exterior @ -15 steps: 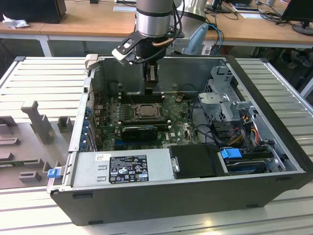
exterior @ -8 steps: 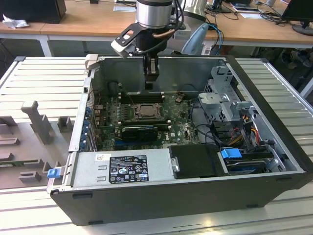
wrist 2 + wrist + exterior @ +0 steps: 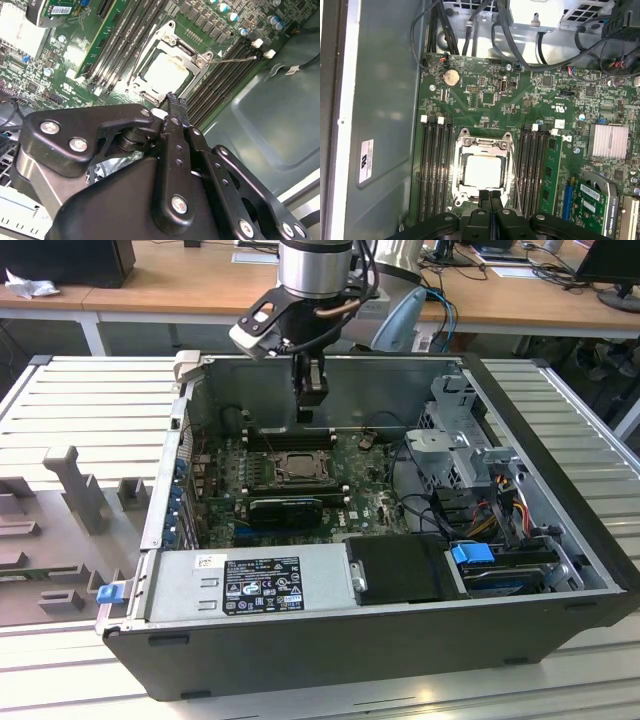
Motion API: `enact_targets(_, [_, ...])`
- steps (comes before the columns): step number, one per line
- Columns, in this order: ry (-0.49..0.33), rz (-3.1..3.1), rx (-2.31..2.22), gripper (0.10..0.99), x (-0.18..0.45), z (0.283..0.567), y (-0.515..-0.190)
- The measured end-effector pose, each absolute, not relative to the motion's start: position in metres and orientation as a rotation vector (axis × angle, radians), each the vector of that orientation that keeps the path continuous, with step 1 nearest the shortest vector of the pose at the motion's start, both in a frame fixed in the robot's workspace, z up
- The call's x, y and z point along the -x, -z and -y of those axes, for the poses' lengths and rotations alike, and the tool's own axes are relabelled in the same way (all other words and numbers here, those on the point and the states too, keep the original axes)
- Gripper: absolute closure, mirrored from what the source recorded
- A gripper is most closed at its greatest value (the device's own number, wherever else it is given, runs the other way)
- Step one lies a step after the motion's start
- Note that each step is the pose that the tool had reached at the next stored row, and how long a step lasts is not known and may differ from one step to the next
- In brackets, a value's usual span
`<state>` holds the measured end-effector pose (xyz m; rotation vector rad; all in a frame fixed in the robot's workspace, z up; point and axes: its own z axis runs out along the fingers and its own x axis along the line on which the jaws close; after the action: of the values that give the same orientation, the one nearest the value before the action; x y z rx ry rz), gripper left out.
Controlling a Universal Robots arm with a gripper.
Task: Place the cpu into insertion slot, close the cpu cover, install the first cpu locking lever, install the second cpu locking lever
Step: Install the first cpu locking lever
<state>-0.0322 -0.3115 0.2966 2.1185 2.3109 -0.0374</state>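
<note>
Gripper (image 3: 306, 410) hung inside the open computer case (image 3: 400, 640), above the green board (image 3: 485, 95), touching nothing I could see. Fingers (image 3: 485, 200) were pressed flat together with nothing between them, so clenched on air. The second wrist view agreed: one closed black blade, seen edge-on.

cpu (image 3: 482, 171) sat in the insertion slot (image 3: 268, 472), pale top up, square to the slot. cpu cover (image 3: 485, 146) lay flat around it, with the chip showing through the window.

In both wrist views the chip lay just beyond the fingertips and in line with them, the cover's near edge closest to the tips. In the exterior view the tips showed above the slot's far side, near the memory slots (image 3: 290, 435), with a clear gap down to the board.

A thin wire lever (image 3: 234, 59) ran out from the cover's corner across the memory slots. Couldn't tell whether it was hooked down.
</note>
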Motion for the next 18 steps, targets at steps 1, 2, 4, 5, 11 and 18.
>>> enact_targets(1, [0.037, -2.318, -2.110, 0.980, 0.0322, 0.3115, -0.2966])
enact_targets(2, [0.037, -2.324, -2.104, 0.980, 0.0322, 0.3115, -0.2966])
enact_targets(4, [0.037, -2.330, -2.097, 0.980, 0.0322, 0.3115, -0.2966])
enact_targets(5, [0.037, -2.335, -2.091, 0.980, 0.0322, 0.3115, -0.2966])
enact_targets(11, [0.037, -2.359, -2.064, 0.980, 0.0322, 0.3115, -0.2966])
enact_targets(18, [0.037, -2.383, -2.036, 0.980, 0.0322, 0.3115, -0.2966])
